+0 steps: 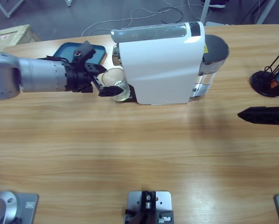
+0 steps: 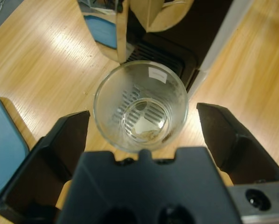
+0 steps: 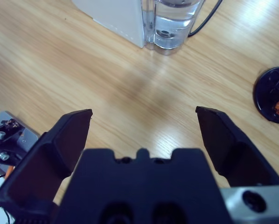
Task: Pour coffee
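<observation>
The left end effector (image 1: 108,82) reaches in from the left side of the bench (image 1: 130,154), its jaws spread wide on either side of a small clear glass (image 2: 140,111) without touching it. The glass stands upright just in front of the white coffee machine (image 1: 160,63), at the edge of its dark slotted drip tray (image 2: 160,58). The coffee (image 2: 146,130) is only a thin pale tan film lying at the bottom of the glass. A blue tray (image 1: 67,50) lies behind the left arm. The right end effector (image 3: 144,133) hangs over bare wood, well apart from the machine, jaws spread wide and holding nothing, with the machine's clear water tank (image 3: 174,23) ahead of it.
</observation>
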{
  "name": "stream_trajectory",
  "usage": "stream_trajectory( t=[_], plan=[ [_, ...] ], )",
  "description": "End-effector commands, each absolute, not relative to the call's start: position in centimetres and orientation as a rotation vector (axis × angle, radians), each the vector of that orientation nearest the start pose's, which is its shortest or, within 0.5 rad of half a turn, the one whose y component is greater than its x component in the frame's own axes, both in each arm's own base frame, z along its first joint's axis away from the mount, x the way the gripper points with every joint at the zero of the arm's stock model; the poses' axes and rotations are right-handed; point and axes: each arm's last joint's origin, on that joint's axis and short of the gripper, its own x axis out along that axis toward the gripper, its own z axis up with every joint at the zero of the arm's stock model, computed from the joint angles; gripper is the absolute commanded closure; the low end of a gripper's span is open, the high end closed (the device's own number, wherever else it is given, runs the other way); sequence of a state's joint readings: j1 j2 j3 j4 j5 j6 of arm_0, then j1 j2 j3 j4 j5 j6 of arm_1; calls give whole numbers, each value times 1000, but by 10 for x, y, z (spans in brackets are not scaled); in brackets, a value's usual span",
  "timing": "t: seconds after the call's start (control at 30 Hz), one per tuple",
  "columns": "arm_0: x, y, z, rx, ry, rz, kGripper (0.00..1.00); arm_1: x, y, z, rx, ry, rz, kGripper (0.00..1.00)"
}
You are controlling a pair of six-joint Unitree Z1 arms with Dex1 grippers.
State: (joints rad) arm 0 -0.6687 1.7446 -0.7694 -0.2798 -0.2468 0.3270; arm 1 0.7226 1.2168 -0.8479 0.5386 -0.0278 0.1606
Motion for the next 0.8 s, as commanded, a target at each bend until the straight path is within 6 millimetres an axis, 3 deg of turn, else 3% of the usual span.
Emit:
stream_trajectory(
  t=[0.03,0.2,0.23,0.27,0.3,0.43,0.47,0.5,0.57,0.7,0.8],
  plan=[
    [263,-219,198,447,586,-1004,0,138,124,304,-213,948,597,0],
    [263,-219,188,446,601,-1004,43,138,124,303,-214,950,596,0],
    [262,-219,187,446,604,-1005,125,138,124,303,-214,950,596,0],
    [262,-218,186,447,604,-1006,303,138,124,303,-214,950,596,0],
    [261,-218,187,446,603,-1007,421,138,124,303,-214,949,596,0],
    [259,-216,186,442,611,-1011,523,138,124,303,-209,952,594,0],
    [258,-216,185,441,615,-1013,681,138,124,303,-208,951,594,0],
    [257,-215,184,441,620,-1012,736,138,124,303,-207,951,593,0],
    [254,-213,182,445,629,-1008,1000,137,124,303,-205,950,592,0],
    [249,-207,191,451,596,-996,1000,137,123,303,-204,952,591,0],
    [247,-198,213,434,523,-963,1000,138,124,304,-202,947,593,0]
  ],
)
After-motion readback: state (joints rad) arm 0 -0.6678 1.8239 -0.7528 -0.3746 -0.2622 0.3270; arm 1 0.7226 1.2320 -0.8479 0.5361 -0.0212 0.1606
